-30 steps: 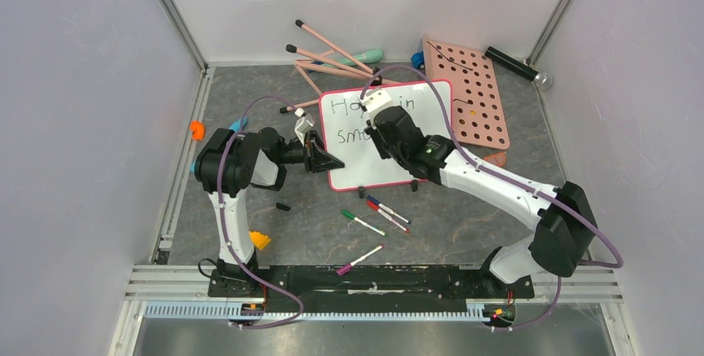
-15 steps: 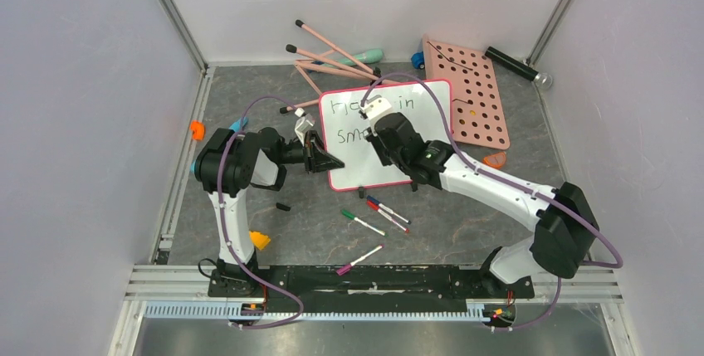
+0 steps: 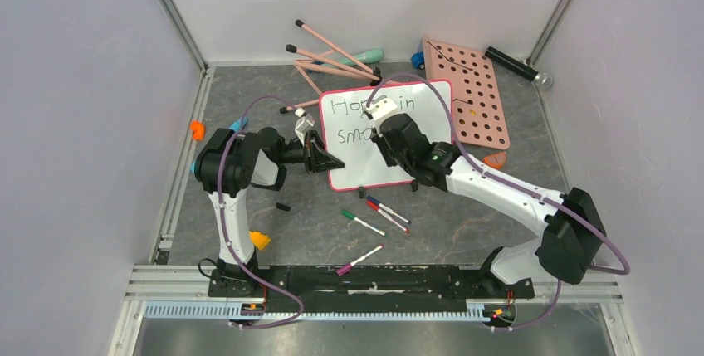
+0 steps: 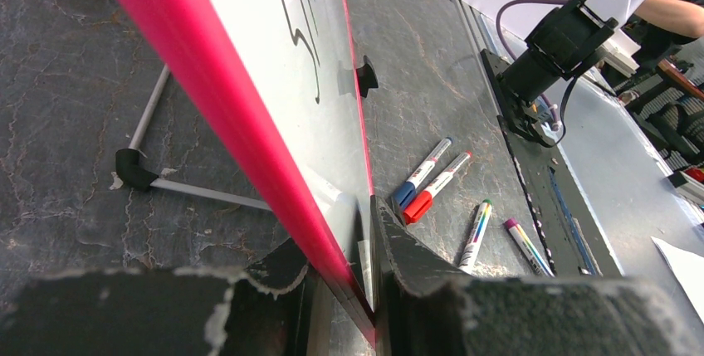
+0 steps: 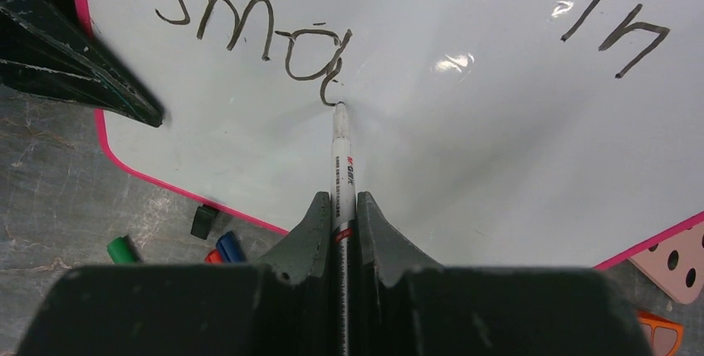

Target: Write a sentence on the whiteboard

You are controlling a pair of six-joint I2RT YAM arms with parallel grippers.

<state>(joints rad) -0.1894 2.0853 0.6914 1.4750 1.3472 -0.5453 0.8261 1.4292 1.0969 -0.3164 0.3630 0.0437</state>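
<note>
The whiteboard (image 3: 365,167) with its pink-red rim lies mid-table, and my left gripper (image 3: 320,159) is shut on its left edge. In the left wrist view the fingers (image 4: 336,231) clamp the pink rim (image 4: 191,57). My right gripper (image 3: 383,124) hovers over the board, shut on a white marker (image 5: 341,148). The marker's tip touches the whiteboard (image 5: 465,148) at the foot of a fresh stroke. The sentence (image 5: 249,36) reads "sma" plus that stroke on its lower line, with "in" (image 5: 614,28) above. From the top view the right gripper partly hides the word before "in".
Loose markers (image 3: 386,211) lie near the board's front edge, with a green one (image 3: 362,222) and a purple one (image 3: 359,259) closer to me. A pink holed panel (image 3: 469,99) sits right of the board. Pink sticks (image 3: 332,57) lie behind, and a black cylinder (image 3: 515,65) rests far right.
My right gripper with the marker has shifted slightly toward me and then rightward along the lower line. The left arm and the board have not moved.
</note>
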